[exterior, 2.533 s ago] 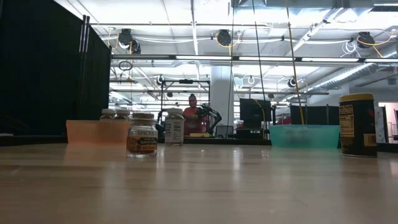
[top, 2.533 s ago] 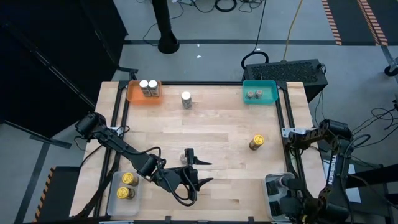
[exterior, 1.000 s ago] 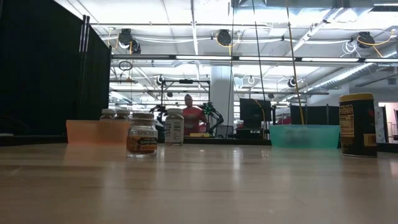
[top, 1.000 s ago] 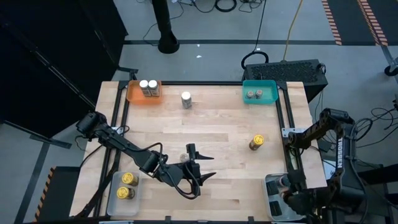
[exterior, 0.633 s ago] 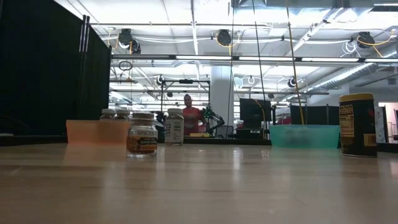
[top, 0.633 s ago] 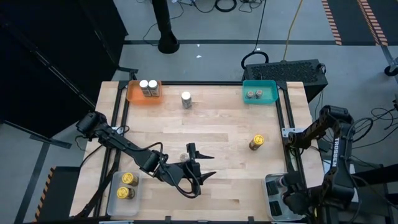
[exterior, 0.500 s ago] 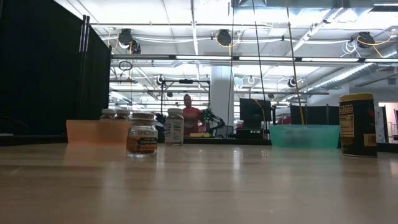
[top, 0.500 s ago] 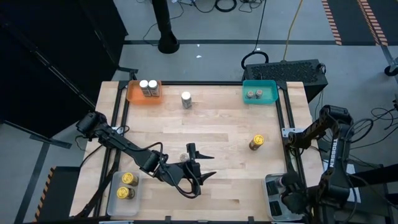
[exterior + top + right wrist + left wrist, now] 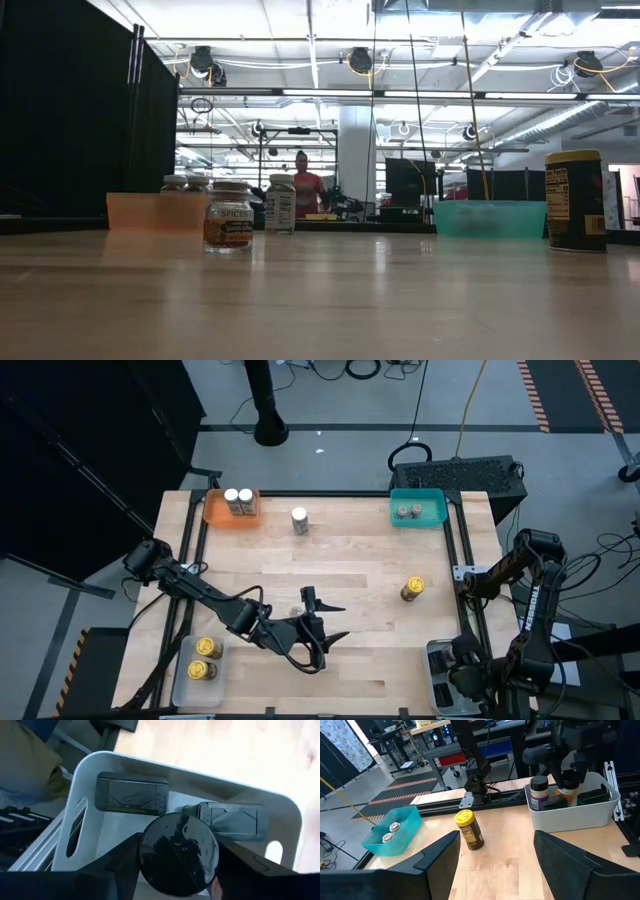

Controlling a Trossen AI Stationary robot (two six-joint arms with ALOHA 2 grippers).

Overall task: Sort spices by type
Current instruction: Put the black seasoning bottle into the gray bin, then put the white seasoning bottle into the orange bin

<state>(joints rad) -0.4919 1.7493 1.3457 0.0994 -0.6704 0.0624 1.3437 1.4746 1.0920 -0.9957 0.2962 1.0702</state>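
Over the clear tray (image 9: 90, 810) at the desk's (image 9: 360, 570) near right corner, the right gripper (image 9: 177, 857) straddles a black-lidded jar (image 9: 178, 854), fingers slightly parted around it, contact unclear; the left gripper (image 9: 325, 622) hovers mid-desk, fingers wide and empty, a yellow-lidded jar (image 9: 411, 589) well apart

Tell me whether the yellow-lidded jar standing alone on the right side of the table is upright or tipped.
Upright. The yellow-lidded jar stands on its base with the lid on top in the left wrist view; from above, its round lid faces up.
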